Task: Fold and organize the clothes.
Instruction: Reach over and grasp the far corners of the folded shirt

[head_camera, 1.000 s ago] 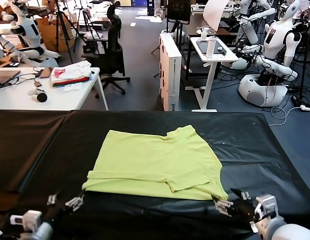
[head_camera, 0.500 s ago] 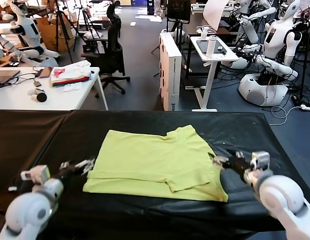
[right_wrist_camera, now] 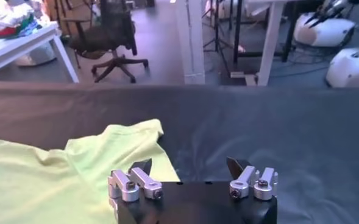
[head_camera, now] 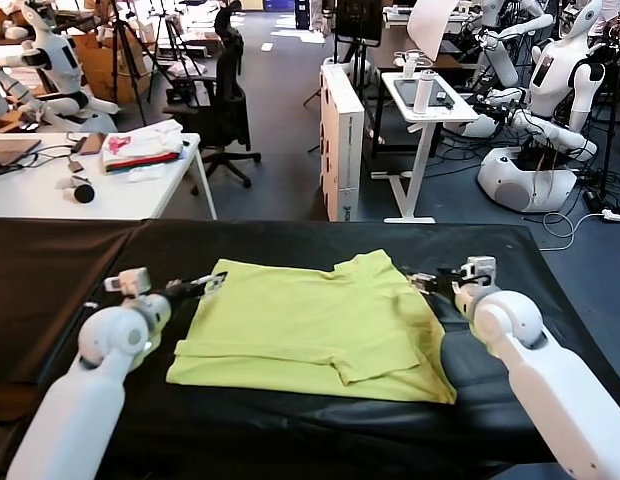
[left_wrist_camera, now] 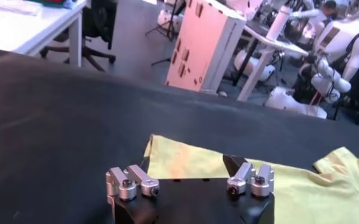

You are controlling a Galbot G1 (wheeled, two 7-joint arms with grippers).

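My table (head_camera: 80,270) is big and has a black cloth on it. The shirt (head_camera: 310,325) lies flat in the middle of it. It is yellow-green and partly folded, with one sleeve sticking out at the far right corner and a folded flap near the front edge.

My left arm (head_camera: 85,385) reaches in from the left side. My right arm (head_camera: 550,365) reaches in from the right side.

My left gripper (head_camera: 202,287) is at the far left corner of the shirt. Its fingers (left_wrist_camera: 130,182) are spread wide and hold nothing. That corner of the shirt lies just past them on the black cloth.

My right gripper (head_camera: 425,282) is at the far right side of the shirt, near the sleeve. Its fingers (right_wrist_camera: 133,182) are spread wide too and hold nothing. The sleeve lies just in front of them.
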